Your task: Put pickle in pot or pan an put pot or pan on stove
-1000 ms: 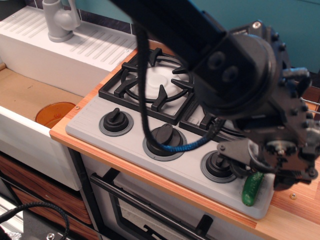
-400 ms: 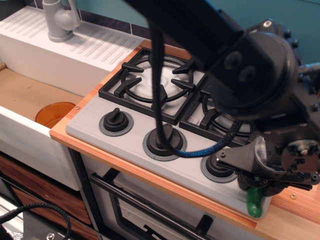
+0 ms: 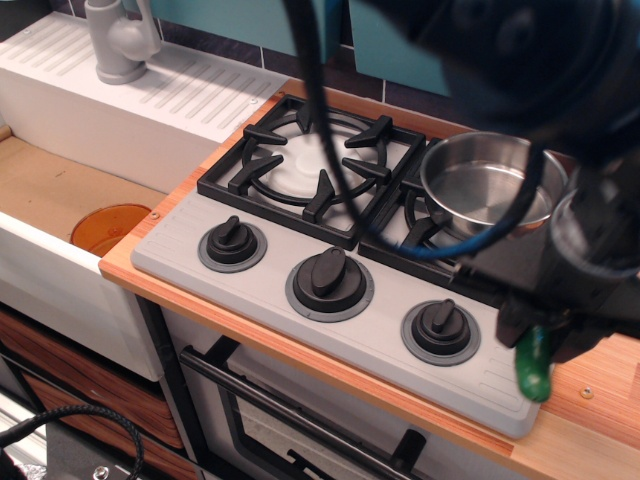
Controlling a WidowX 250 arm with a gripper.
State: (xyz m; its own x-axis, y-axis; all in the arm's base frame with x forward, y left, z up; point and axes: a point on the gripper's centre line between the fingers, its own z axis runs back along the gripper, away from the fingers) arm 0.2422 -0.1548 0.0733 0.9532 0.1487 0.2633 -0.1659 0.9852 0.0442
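The green pickle hangs nearly upright from my gripper, just above the front right corner of the grey stove. The gripper is shut on the pickle's upper end; its fingers are mostly lost in the dark bulk of the arm. The steel pan sits empty on the right burner, behind and a little left of the gripper. Its handle is hidden by the arm. The left burner is bare.
A white sink lies to the left with an orange disc in it and a grey tap behind. The wooden counter edge runs right of the stove. Three black knobs line the stove front.
The pickle lay on the stove's front right corner; the gripper closed on it and raised it upright. The arm has swung up and right, uncovering the pan on the right burner.
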